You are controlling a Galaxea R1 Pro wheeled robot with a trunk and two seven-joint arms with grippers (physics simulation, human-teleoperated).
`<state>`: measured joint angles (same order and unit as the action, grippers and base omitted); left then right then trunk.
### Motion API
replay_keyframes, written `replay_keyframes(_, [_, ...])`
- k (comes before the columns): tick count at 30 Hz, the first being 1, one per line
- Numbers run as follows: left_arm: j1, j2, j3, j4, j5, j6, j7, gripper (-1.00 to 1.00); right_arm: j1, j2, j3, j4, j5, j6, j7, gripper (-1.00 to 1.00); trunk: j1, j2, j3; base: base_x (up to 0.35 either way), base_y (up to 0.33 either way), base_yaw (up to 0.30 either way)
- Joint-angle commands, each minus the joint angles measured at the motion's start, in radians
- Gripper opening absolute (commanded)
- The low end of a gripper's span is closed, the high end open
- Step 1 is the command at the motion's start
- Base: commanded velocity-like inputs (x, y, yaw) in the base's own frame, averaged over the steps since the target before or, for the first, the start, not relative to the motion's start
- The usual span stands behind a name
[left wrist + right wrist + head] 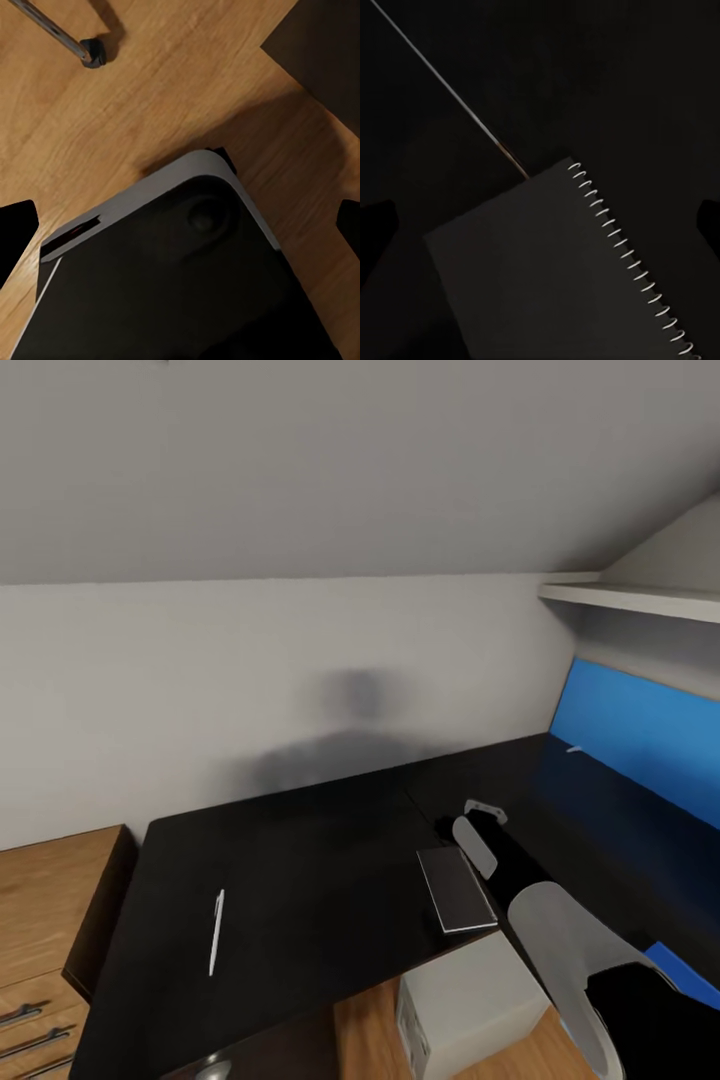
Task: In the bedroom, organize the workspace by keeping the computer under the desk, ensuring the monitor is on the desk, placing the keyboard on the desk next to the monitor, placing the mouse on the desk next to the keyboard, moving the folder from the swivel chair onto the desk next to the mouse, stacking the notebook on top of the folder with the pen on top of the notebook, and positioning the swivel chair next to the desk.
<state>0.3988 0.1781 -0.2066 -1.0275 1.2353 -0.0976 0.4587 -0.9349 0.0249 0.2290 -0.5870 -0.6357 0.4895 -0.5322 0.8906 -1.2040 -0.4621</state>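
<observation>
On the glossy black desk (300,840) lies the black notebook (457,888), close to the front edge. My right gripper (466,824) hovers just beyond it, open and empty. In the right wrist view the notebook (562,277) shows its white spiral binding between the spread fingertips (376,225). The white pen (215,930) rests alone on the desk's left part. The light grey computer (470,1000) stands under the desk. A bright blue folder corner (685,972) peeks out behind my right arm. My left gripper (180,225) hangs open over the wooden floor.
A light-wood dresser (50,920) adjoins the desk's left end. A long blue panel (640,730) lines the wall at right, under a white shelf (640,600). A chrome chair leg with a caster (91,54) stands on the floor near my dark base (180,285).
</observation>
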Motion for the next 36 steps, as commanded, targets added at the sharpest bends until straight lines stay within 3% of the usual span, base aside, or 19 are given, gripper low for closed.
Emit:
replay_keyframes(1, [0.000, 0.001, -0.005, -0.002, 0.011, -0.010, 0.004, 1.00, -0.003, -0.002, 0.005, -0.002, -0.009, 0.003, -0.009, 1.00, 0.004, -0.008, -0.005, 0.000, 0.000, 0.000])
replay_keyframes(13, [-0.001, 0.003, -0.004, -0.002, 0.012, -0.010, 0.002, 1.00, -0.031, -0.003, 0.006, 0.005, -0.009, 0.006, -0.008, 1.00, 0.050, -0.092, -0.060, 0.000, 0.000, 0.000])
replay_keyframes(21, [-0.001, 0.003, -0.006, -0.002, 0.008, -0.009, 0.004, 1.00, -0.032, -0.001, 0.008, 0.008, -0.008, 0.003, -0.008, 1.00, 0.050, -0.092, -0.073, 0.000, 0.000, 0.000])
replay_keyframes(30, [-0.001, -0.001, -0.009, 0.002, -0.060, -0.009, 0.009, 1.00, -0.032, -0.001, 0.007, 0.009, -0.009, 0.001, -0.008, 1.00, 0.050, -0.092, -0.077, 0.054, 0.000, 0.000])
replay_keyframes(36, [0.000, -0.003, -0.009, 0.004, -0.076, -0.009, 0.008, 1.00, -0.033, -0.001, 0.006, 0.010, -0.012, 0.004, -0.009, 1.00, 0.050, -0.092, -0.078, 0.131, 0.000, 0.000])
